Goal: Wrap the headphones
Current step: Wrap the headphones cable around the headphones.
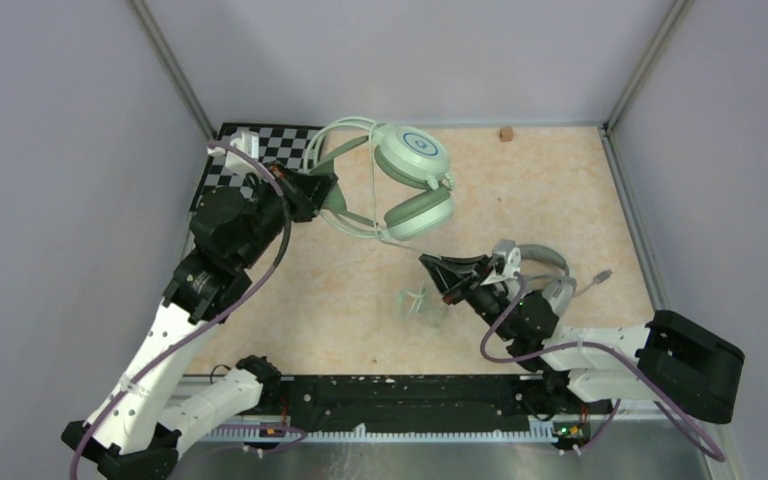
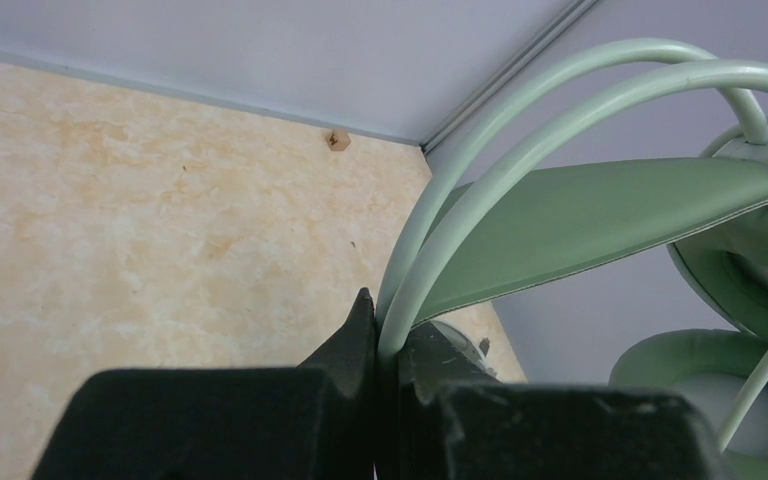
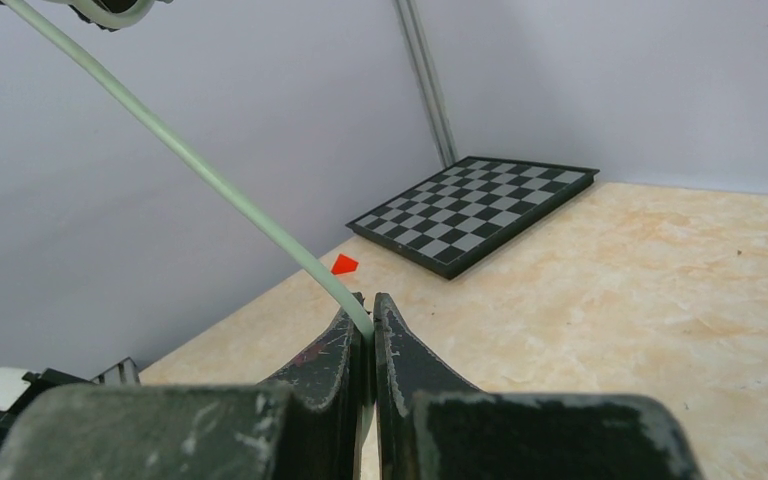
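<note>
Both claws grip the mint-green headset and its cable above the marbled beige worktop point(image 1: 340, 310).

A black-and-white checkerboard point(image 1: 280, 145) lies flat in the back left corner of the worktop. Just beside it, the mint-green round-cupped over-ear headphones point(image 1: 415, 155) are held off the surface, their cups stacked toward the back centre. The white and light-grey wired headset point(image 1: 545, 258) lies at the right, partly hidden under the right arm. The left claw point(image 2: 375, 330) is clenched on the green headband's twin tubes. The right claw point(image 3: 368, 320) is pinched tight on the pale-green cable point(image 3: 210, 180), which runs taut up to the cups, while loose loops hang in the air below it. A small brown block point(image 1: 506, 133) sits at the back edge.
</note>
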You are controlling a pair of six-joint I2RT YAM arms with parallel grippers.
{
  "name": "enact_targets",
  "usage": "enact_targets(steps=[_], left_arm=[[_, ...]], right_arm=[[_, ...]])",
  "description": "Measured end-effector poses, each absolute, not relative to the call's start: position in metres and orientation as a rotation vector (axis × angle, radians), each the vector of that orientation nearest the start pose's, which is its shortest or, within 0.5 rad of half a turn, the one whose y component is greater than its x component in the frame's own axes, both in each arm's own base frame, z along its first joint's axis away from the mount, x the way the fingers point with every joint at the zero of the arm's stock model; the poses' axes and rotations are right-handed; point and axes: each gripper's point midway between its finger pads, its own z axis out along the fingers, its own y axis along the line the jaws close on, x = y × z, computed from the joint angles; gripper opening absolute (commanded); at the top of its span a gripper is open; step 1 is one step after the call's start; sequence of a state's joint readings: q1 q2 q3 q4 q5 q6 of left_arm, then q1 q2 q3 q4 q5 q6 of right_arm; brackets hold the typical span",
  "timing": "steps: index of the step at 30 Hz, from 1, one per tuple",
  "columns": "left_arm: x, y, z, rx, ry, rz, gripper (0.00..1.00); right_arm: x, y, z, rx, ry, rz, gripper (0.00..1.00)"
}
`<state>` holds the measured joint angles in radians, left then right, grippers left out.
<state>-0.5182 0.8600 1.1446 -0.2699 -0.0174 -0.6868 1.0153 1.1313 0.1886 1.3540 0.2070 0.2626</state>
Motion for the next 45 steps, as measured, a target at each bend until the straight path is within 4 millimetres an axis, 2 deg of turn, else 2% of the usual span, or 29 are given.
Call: enact_targets(steps=[27, 36, 40, 45], left_arm=[[0.283, -0.162, 0.413, -0.168, 1.597, -0.775, 0.0], [0.288, -0.158, 0.411, -0.147, 1.603, -0.714, 0.0], [0.281, -0.167, 0.412, -0.061, 1.617, -0.74, 0.0], [0.254, -0.198, 0.411, 0.164, 1.643, -0.887, 0.0]], right_arm=[[0.176, 0.282, 0.244, -0.417, 1.135, 1.064, 0.0], [0.18, 0.278, 0.241, -0.403, 1.143, 1.033, 0.0], [0.191, 0.272, 0.238, -0.371, 1.167, 0.985, 0.0], [0.205, 0.275, 0.245, -0.363, 1.188, 0.957, 0.0]])
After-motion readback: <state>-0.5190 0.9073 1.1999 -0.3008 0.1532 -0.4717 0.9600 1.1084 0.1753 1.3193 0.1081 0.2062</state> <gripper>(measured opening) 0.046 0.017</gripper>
